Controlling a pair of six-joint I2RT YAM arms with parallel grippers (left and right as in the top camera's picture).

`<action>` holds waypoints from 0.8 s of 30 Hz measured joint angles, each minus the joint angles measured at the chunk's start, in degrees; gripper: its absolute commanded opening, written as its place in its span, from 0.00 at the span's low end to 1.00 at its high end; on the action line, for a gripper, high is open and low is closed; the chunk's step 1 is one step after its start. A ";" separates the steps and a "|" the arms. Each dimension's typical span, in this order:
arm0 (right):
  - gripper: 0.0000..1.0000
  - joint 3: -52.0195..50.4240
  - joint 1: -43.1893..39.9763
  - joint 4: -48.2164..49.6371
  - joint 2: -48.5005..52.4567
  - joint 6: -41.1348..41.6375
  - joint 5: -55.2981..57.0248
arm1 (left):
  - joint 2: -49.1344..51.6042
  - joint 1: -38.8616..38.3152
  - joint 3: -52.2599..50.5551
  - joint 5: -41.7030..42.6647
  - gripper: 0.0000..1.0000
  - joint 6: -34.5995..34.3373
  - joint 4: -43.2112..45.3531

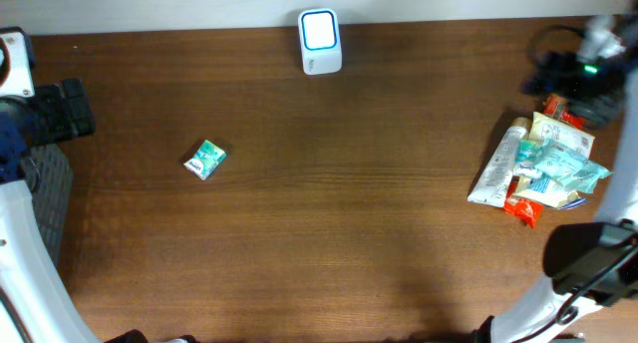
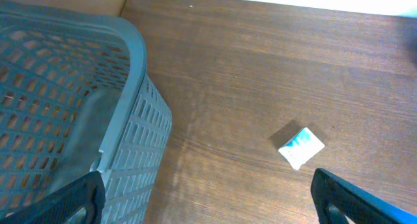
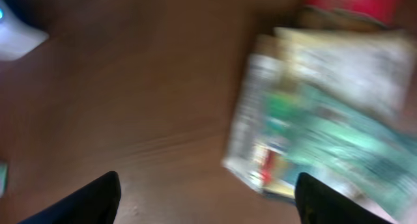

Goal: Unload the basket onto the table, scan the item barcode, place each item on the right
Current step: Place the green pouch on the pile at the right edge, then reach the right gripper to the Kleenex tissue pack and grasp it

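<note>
A small teal-and-white packet (image 1: 205, 160) lies alone on the left half of the brown table (image 1: 329, 223). The left wrist view shows the packet (image 2: 301, 146) just ahead of the right finger. My left gripper (image 1: 72, 110) hovers at the left edge beside it, open and empty (image 2: 208, 199). The white barcode scanner (image 1: 320, 41) stands at the back middle with its window lit. My right gripper (image 1: 576, 76) hangs over the back right above a pile of packaged items (image 1: 543, 164). In the blurred right wrist view the gripper (image 3: 208, 198) is open, with nothing between its fingers and the pile (image 3: 326, 113) ahead.
A grey slatted basket (image 2: 65, 87) sits at the table's left edge under my left arm (image 1: 45, 198). The scanner (image 3: 16, 35) shows at the upper left of the right wrist view. The pile includes a white tube (image 1: 498, 164) and red packs (image 1: 523, 209).
</note>
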 measured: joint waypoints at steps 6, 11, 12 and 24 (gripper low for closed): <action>0.79 0.07 25.99 12.28 0.70 3.54 -3.54 | 0.00 0.00 0.00 -0.02 0.99 0.00 0.07; 0.73 0.28 43.54 26.47 8.07 8.68 -4.15 | 0.00 0.00 0.00 -0.02 0.99 0.00 0.00; 0.74 0.26 46.05 29.09 9.79 10.01 -4.22 | 0.00 0.00 0.00 -0.02 0.99 0.00 0.07; 0.69 0.17 58.71 53.96 31.36 9.51 -9.33 | 0.00 0.00 0.00 -0.02 0.99 0.00 -0.04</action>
